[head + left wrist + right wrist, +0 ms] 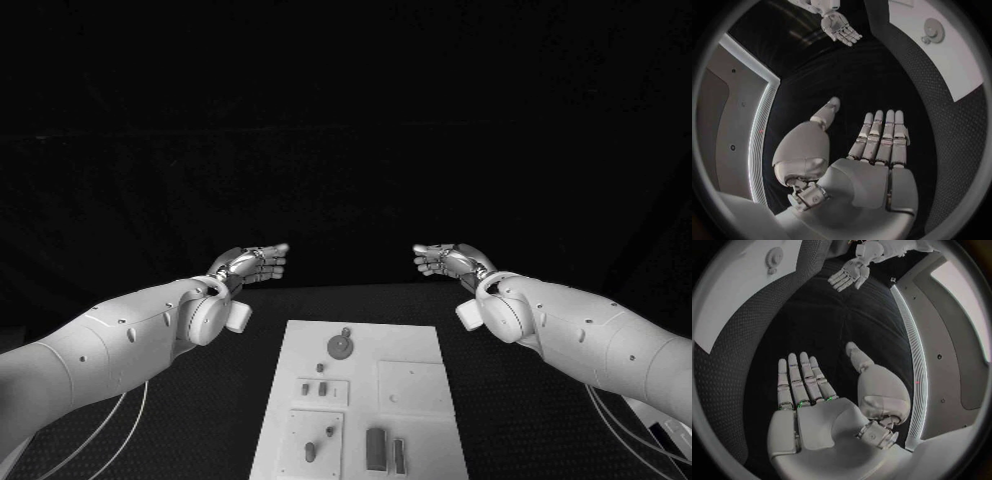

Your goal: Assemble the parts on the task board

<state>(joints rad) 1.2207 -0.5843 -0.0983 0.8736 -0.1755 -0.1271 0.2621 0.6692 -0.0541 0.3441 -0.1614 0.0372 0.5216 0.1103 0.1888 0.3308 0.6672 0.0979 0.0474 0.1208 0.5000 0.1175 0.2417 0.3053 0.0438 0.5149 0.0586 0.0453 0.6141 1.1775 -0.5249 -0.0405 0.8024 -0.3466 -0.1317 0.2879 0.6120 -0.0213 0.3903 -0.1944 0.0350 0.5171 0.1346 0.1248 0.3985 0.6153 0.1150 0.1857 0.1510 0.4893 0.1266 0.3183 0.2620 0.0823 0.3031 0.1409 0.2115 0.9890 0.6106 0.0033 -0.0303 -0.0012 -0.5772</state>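
We see the left hand (251, 265) raised left of centre, fingers (879, 132) straight and apart, holding nothing, right hand (450, 261) mirroring it empty, task board (411, 345) lower centre on the table (505, 400), small parts (340, 346) lying on it

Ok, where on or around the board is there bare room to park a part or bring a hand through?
Bare table lies on both sides of the task board, under each raised arm, and beyond its far edge between the left hand and right hand. On the board, the plain square panel is free. The near left corner, with its small parts, is crowded.
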